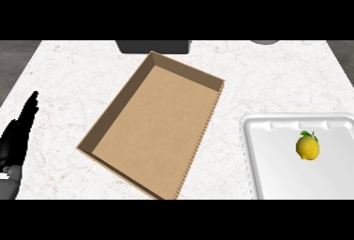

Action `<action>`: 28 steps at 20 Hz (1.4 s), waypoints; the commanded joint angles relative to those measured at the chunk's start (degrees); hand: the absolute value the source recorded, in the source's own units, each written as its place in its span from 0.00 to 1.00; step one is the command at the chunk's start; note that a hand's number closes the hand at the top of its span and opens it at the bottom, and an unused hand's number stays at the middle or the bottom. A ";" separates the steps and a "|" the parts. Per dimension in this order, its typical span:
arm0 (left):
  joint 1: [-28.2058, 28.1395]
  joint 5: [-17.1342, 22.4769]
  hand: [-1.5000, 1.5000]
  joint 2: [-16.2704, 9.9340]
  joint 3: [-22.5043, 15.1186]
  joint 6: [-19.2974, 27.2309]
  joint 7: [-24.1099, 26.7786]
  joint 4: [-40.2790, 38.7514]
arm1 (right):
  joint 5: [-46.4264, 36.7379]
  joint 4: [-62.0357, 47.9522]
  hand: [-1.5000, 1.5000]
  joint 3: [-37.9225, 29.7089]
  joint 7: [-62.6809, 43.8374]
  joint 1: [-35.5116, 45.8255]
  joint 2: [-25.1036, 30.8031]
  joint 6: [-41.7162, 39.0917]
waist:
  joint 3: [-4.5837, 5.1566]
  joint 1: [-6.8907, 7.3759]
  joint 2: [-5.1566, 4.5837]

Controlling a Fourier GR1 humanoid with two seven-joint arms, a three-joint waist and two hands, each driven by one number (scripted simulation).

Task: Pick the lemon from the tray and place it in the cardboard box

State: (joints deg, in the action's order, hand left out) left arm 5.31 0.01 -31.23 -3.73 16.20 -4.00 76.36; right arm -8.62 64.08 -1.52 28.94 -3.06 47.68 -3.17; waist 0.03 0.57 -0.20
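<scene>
Lemon (307, 146) lies on the white tray (266, 154) at the right side of the counter (76, 70), well apart from the cardboard box (152, 126), which sits tilted at centre. Left hand (17, 138) rests at the left edge, fingers straight and pointing up, holding nothing

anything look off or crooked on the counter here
Only the cardboard box stands out: it lies turned at a slant, while the white tray beside it sits square. The lemon rests whole on the tray, nothing is spilled or damaged. The left hand rests open at the left edge.
</scene>
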 commanded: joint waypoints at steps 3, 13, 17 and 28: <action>0.46 -0.82 0.50 0.65 0.28 -0.44 -0.92 0.83 | -7.99 1.64 0.00 6.84 -10.58 5.00 3.55 -6.12 | 0.01 0.24 0.11; -1.30 -1.36 0.50 1.64 2.90 -3.47 1.14 0.15 | -13.77 -1.23 0.00 11.23 -24.22 17.52 0.50 -21.23 | -0.02 -0.03 0.18; -2.00 -4.33 0.50 4.51 1.82 -1.11 -2.00 3.07 | -18.64 -1.15 0.00 12.47 -28.65 18.66 -3.73 -20.06 | -0.02 -0.23 0.26; 1.82 -8.98 0.50 7.13 6.40 -4.64 -1.00 -0.89 | -27.44 -7.48 0.00 7.74 -19.86 18.90 -8.07 -19.61 | -0.03 -0.53 0.18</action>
State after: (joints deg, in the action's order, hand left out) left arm 4.43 -6.60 -25.73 2.17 11.62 -4.14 77.28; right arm -33.72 57.84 7.55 6.76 15.71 41.01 -22.72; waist 0.00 0.18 0.00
